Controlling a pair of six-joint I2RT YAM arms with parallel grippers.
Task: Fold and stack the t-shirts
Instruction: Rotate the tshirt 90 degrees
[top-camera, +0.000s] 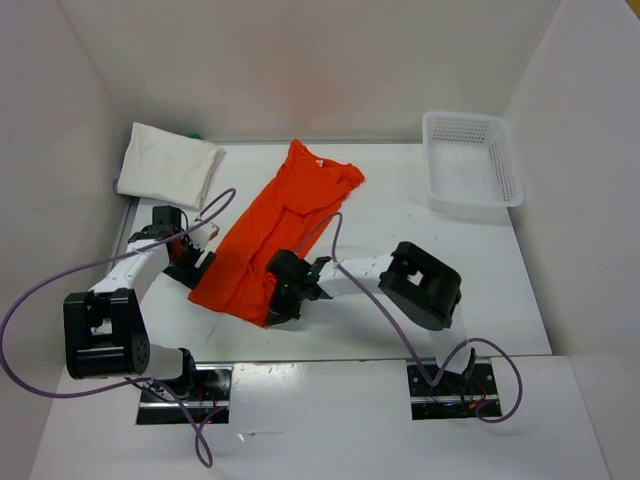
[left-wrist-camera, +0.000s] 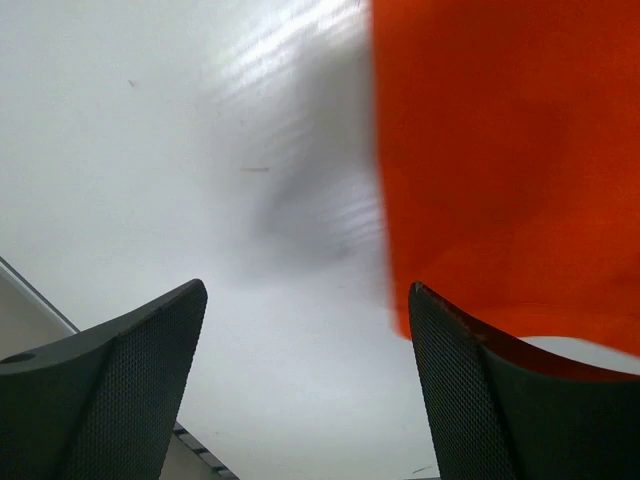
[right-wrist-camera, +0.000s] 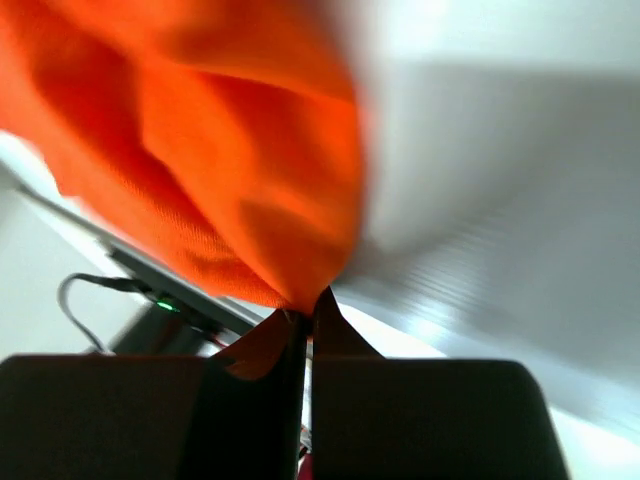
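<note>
Right hand (right-wrist-camera: 305, 312): clenched, fingers pressed together on a pinch of the orange-red t-shirt (top-camera: 275, 235) at its near hem. In the wrist view the cloth bunches and rises away from the closed tips, so I judge the grip is taken at the hem to drag that end and straighten the shirt on the counter. Left hand (left-wrist-camera: 303, 305): released, fingers spread wide and grasping nothing. It sits low over the counter (top-camera: 380, 200) at the garment's near-left edge, with the orange border just beside one finger, placed, in my judgement, to take the matching corner so that both ends of the hem travel together. The orange-red t-shirt lies flattened and narrow on a diagonal, collar toward the far middle of the counter and hem toward me, between my two hands. I read this as the sides already turned in and the lengthwise fold not yet made. A white t-shirt (top-camera: 168, 165) sits folded at the far left corner, which I take to be the stacking place. A sliver of green (top-camera: 193, 134) shows at its far edge; I cannot tell what it belongs to. No lavender garment is visible. The white mesh basket (top-camera: 512, 175) stands at the far right, well apart from the work. No brand, label or legible writing is found on any item.
</note>
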